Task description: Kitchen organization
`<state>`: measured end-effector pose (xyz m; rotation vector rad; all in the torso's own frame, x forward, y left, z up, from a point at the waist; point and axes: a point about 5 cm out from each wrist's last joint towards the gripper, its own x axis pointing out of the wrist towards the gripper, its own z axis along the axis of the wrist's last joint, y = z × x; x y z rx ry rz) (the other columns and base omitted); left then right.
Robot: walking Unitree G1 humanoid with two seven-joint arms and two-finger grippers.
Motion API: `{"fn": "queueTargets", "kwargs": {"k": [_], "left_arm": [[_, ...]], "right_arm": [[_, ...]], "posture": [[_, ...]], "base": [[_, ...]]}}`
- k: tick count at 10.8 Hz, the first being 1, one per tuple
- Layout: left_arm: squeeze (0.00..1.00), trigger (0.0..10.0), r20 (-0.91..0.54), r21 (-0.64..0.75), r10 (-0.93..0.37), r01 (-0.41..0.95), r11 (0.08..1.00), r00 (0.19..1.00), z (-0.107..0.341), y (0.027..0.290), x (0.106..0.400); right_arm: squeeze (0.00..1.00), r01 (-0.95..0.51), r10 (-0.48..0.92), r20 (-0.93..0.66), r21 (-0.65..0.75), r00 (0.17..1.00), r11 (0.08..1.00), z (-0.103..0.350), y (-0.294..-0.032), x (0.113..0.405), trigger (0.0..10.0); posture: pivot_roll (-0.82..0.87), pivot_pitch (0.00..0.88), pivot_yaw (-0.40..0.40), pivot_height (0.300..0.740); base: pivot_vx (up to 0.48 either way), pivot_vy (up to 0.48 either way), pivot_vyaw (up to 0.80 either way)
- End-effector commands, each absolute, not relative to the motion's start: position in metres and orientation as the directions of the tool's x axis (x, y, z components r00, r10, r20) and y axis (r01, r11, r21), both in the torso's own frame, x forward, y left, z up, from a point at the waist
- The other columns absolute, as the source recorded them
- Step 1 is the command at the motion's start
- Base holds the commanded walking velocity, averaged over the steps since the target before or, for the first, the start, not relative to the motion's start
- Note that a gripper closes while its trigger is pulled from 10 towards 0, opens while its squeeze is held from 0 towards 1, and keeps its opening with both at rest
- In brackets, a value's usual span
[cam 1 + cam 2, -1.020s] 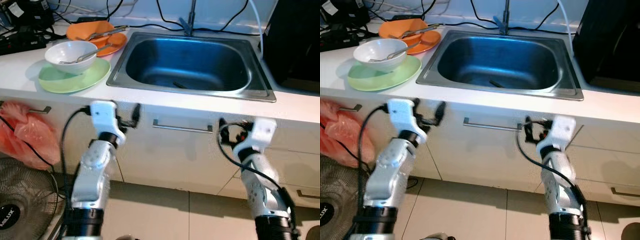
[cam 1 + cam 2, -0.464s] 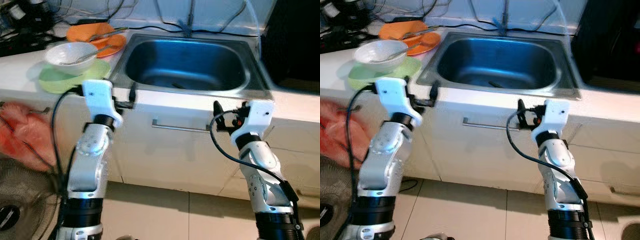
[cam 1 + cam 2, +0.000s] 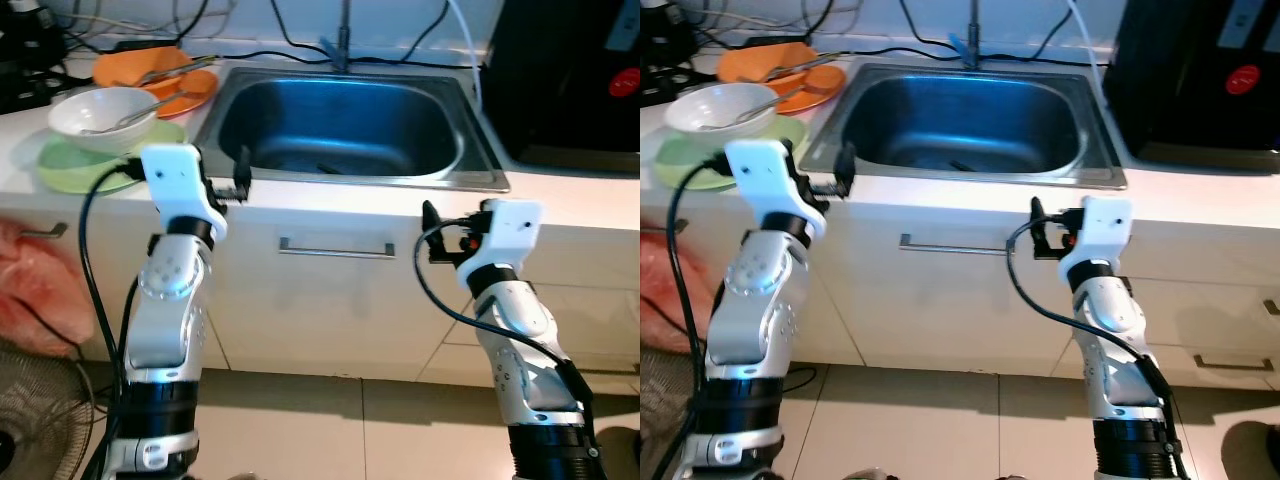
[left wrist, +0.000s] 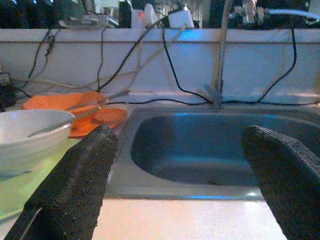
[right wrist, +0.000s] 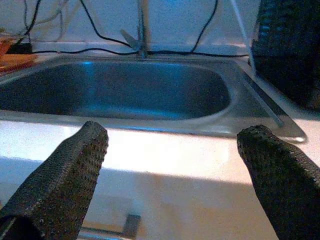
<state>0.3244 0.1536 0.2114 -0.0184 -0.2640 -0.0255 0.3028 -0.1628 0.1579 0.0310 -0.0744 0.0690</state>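
At the near edge of the white counter, left pincer spread wide by the steel sink, right pincer wide before the cabinet front, white bowl on green plate far left, orange plate behind.

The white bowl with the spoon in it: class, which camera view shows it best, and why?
The left eye view: the white bowl shows whole on the green plate. The right eye view shows it too, nearer the edge. The left wrist view catches only part, side-on.

Head cameras looking down, wrist cameras level, all sharing sink
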Motion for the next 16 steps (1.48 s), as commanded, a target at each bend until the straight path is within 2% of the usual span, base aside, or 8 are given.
{"fn": "queueTargets", "kwargs": {"k": [1,2,5,13,16], "left_arm": [[0.0,10.0,0.237,-0.02,-0.006,0.011,1.0,0.971,0.208,0.157,0.326],[0.0,10.0,0.239,0.013,0.033,-0.038,0.999,0.97,0.207,0.16,0.327],[0.0,10.0,0.237,-0.02,0.032,-0.028,0.999,0.971,0.209,0.164,0.325],[0.0,10.0,0.263,-0.018,0.09,-0.089,0.996,0.96,0.22,0.177,0.329],[0.0,10.0,0.25,-0.025,0.087,-0.083,0.996,0.964,0.216,0.173,0.328]], "right_arm": [[0.0,-0.074,0.072,0.13,0.013,0.989,0.997,0.171,-0.161,0.304,10.0],[0.0,-0.068,0.065,0.135,0.02,0.989,0.997,0.173,-0.161,0.305,10.0],[0.0,-0.064,0.059,0.166,0.025,0.984,0.998,0.181,-0.159,0.306,10.0],[0.0,-0.084,0.084,0.216,-0.011,0.973,0.996,0.191,-0.151,0.311,10.0],[0.0,-0.093,0.096,0.21,-0.023,0.973,0.995,0.189,-0.149,0.308,10.0]], "posture": [[0.1,0.0,0.005,0.74],[0.1,0.0,0.005,0.74],[0.1,0.0,0.005,0.74],[0.11,0.003,0.032,0.74],[0.1,0.009,0.026,0.74]], "base": [[0.0,0.0,0.8],[0.0,0.0,0.0],[0.0,0.0,0.0],[0.393,0.0,0.0],[0.286,0.384,0.0]]}}
